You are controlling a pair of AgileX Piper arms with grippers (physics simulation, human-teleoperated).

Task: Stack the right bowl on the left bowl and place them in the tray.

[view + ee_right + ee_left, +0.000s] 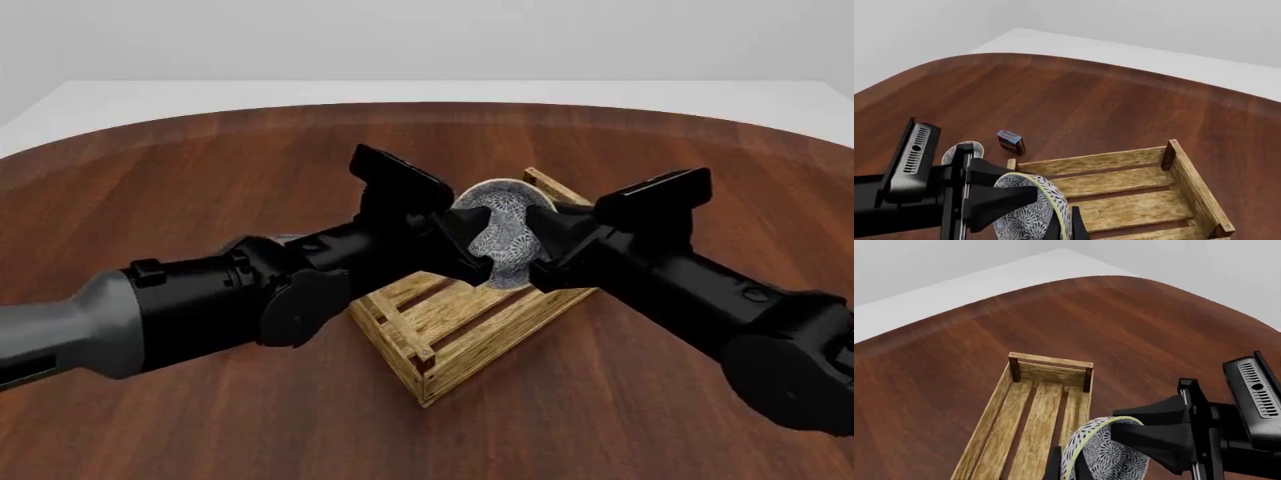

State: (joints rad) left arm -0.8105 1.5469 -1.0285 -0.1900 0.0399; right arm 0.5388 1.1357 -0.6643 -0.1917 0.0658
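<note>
Both grippers, left gripper (pixel 470 243) and right gripper (pixel 537 250), meet over the light-wood slatted tray (pixel 461 330), each closed on the rim of the grey-and-white patterned bowl with a yellow-green rim (pixel 497 228). I hold the bowl tipped on edge, its opening facing roughly toward my side of the round dark-wood table (pixel 200 170); it is one bowl, not a nested pair. It hangs above the tray's far half, not touching the slats as far as I can judge.

I judge the step in hand to be the handover from right gripper to left: stacking is not done yet, and the other bowl still lies on the table. My next move calls for opening the right gripper and drawing it away, while the left keeps hold of the bowl.

Lying near the table's centre, the tray is set diagonally, long axis running from the near-left toward the far-right edge. A small dark box with a blue label (pixel 1011 141) sits apart, beyond the tray's left side.
</note>
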